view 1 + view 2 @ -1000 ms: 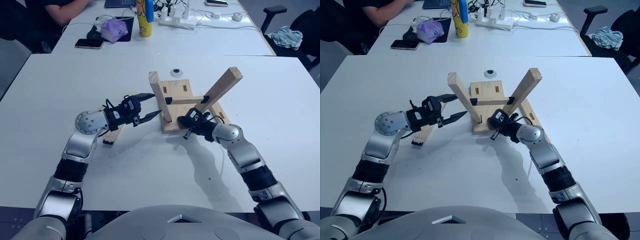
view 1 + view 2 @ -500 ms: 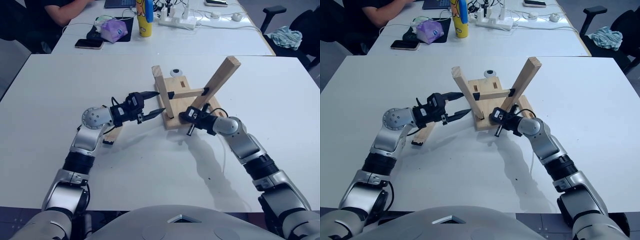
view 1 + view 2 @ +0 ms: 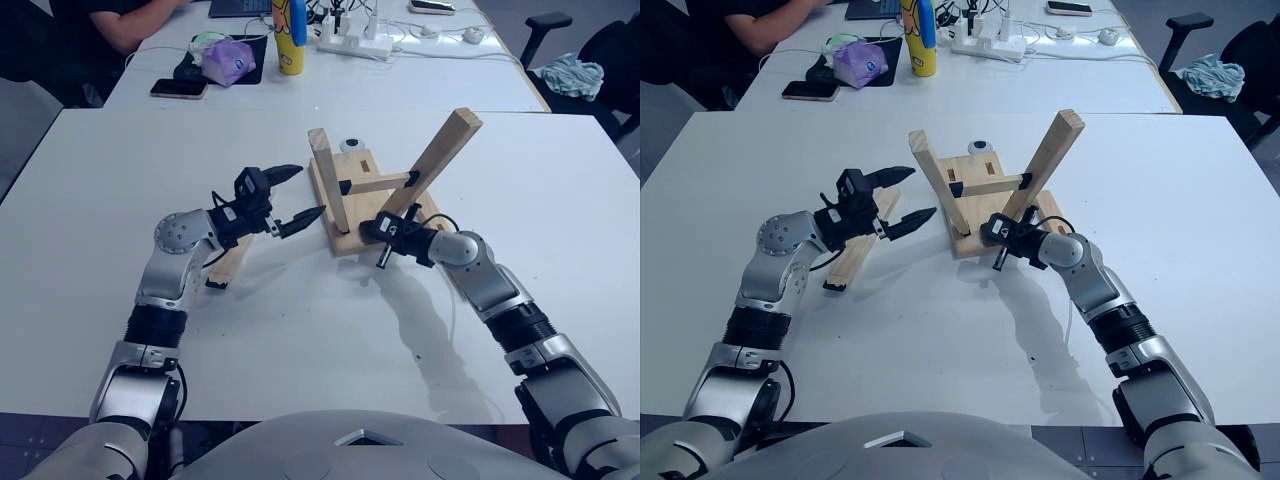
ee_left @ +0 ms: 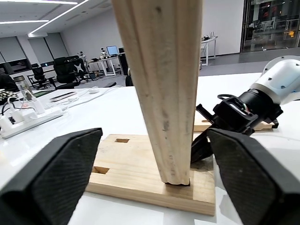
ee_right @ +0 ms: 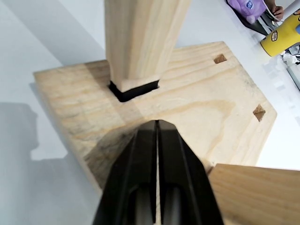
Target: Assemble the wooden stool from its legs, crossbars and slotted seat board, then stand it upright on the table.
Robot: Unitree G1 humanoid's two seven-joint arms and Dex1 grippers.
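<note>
The slotted seat board [image 3: 362, 196] lies flat on the white table. Two legs stand slanted in its slots, the left leg [image 3: 328, 182] and the right leg [image 3: 441, 160], joined by a crossbar [image 3: 378, 184]. My left gripper [image 3: 303, 191] hovers open just left of the left leg [image 4: 161, 84], with its fingers [image 4: 51, 178] apart, their tips short of it, not touching. My right gripper [image 3: 372, 232] is shut, its tips [image 5: 157, 140] over the board's near edge [image 5: 197, 93], to the right of the left leg's foot [image 5: 136, 70]. Another wooden leg piece [image 3: 852, 255] lies under my left arm.
A further wooden piece [image 3: 1050, 214] lies on the table behind my right forearm. A small round object [image 3: 350, 146] sits just beyond the board. The table behind holds a phone [image 3: 178, 88], a yellow bottle [image 3: 291, 50] and a power strip [image 3: 355, 45].
My left gripper has drawn back to the left, away from the left leg, and stayed open. The board with its legs has shifted slightly farther away. My right gripper stays at the board's near edge.
</note>
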